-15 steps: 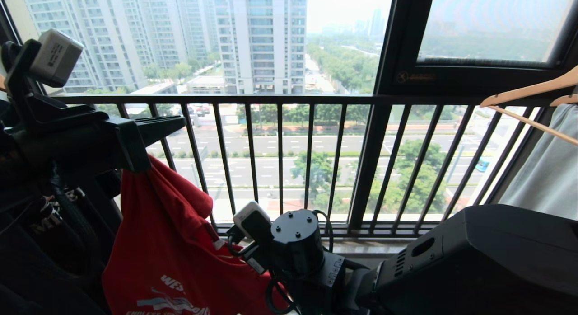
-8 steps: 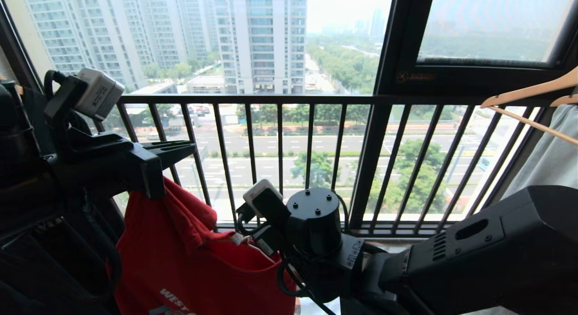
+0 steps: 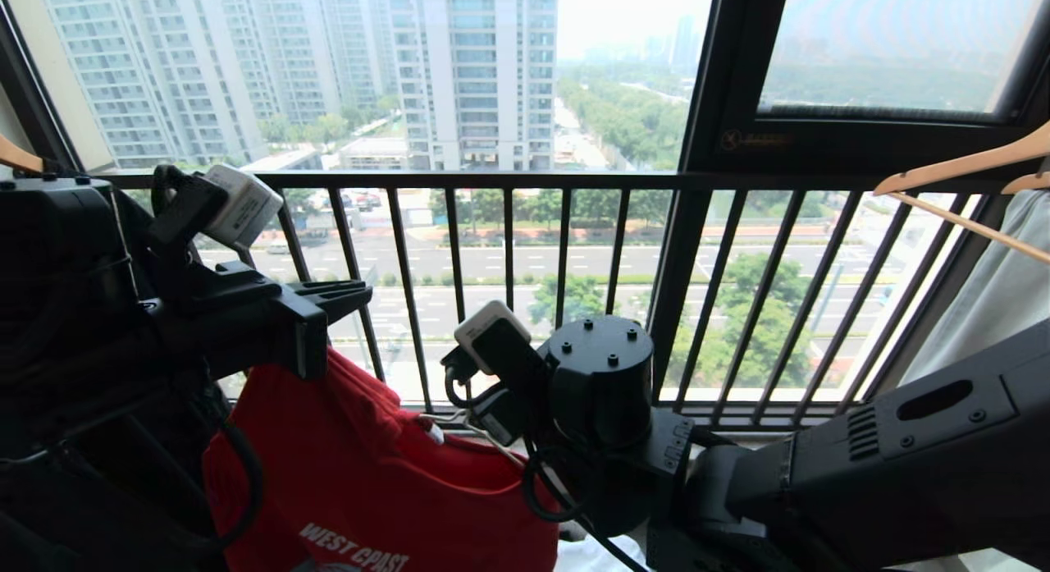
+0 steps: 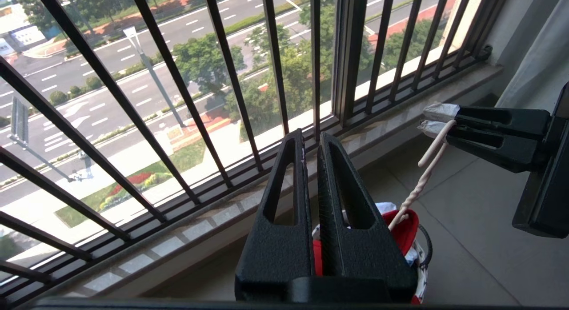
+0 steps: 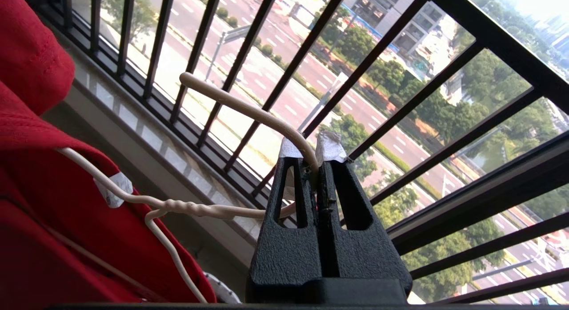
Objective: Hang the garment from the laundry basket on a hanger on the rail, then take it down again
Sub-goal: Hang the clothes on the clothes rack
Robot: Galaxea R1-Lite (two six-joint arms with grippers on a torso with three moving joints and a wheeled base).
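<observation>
The red garment (image 3: 369, 482) with white "WEST COAST" lettering hangs below my left gripper (image 3: 361, 291), which is shut on a fold of it; red cloth shows between the black fingers (image 4: 284, 239). My right gripper (image 5: 311, 152) is shut on the hook of the white wire hanger (image 5: 200, 208), whose arms run into the garment (image 5: 44, 203). From the left wrist, the right gripper (image 4: 438, 118) holds the hook above the laundry basket (image 4: 420, 267) on the floor. The rail is out of view.
The black barred window railing (image 3: 509, 180) stands straight ahead, with the stone sill (image 4: 200, 221) below it. Light wooden hangers (image 3: 960, 168) and a pale cloth (image 3: 992, 309) hang at the right. The right arm's bulky link (image 3: 886, 449) fills the lower right.
The left gripper has swung right and lower with the red garment. The right wrist has risen and moved right, carrying the hanger's hook up. More of the lettering shows.
</observation>
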